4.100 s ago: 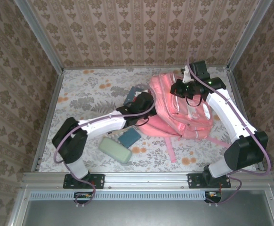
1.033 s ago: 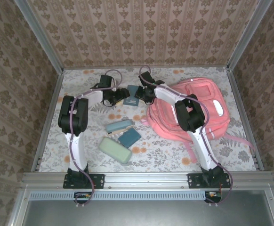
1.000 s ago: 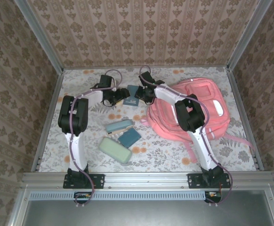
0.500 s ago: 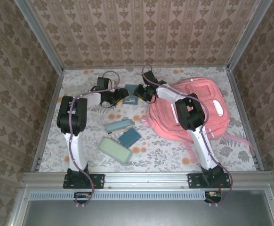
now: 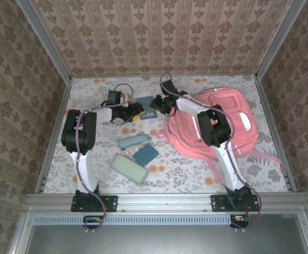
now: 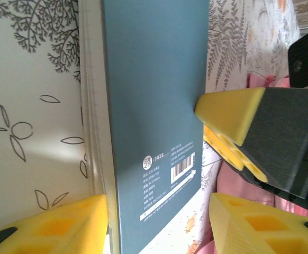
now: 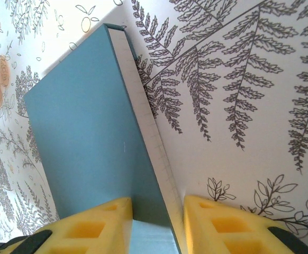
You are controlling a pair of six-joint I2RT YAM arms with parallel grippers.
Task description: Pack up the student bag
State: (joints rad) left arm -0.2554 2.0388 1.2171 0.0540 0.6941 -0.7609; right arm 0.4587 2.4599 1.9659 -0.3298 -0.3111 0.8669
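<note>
Two grippers on one book here. The right gripper (image 7: 156, 211) has its yellow pads pinched on the edge of the teal notebook (image 7: 80, 137), cover on one side and page block on the other. The left gripper (image 6: 156, 211) straddles the same notebook about half open: one pad sits against the pages, the other just shy of the cover, so it has hold of nothing yet.

The student bag (image 5: 223, 123) lies flat on the far right of the table (image 5: 90, 100), just beside the notebook. I can't tell whether its mouth is unzipped.

The risks, as I judge them:
- If both arms clamp and pull different ways, the cover bends or the book twists free.
- The right grip is only on the edge, so a quick swing could let the book slide out.
- A closed zip would stop it going in.

The count: one bag, this notebook, and three more items waiting nearer the arms, a teal pencil case (image 5: 134, 141), a second teal notebook (image 5: 145, 154) and a pale green case (image 5: 128, 168).
</note>
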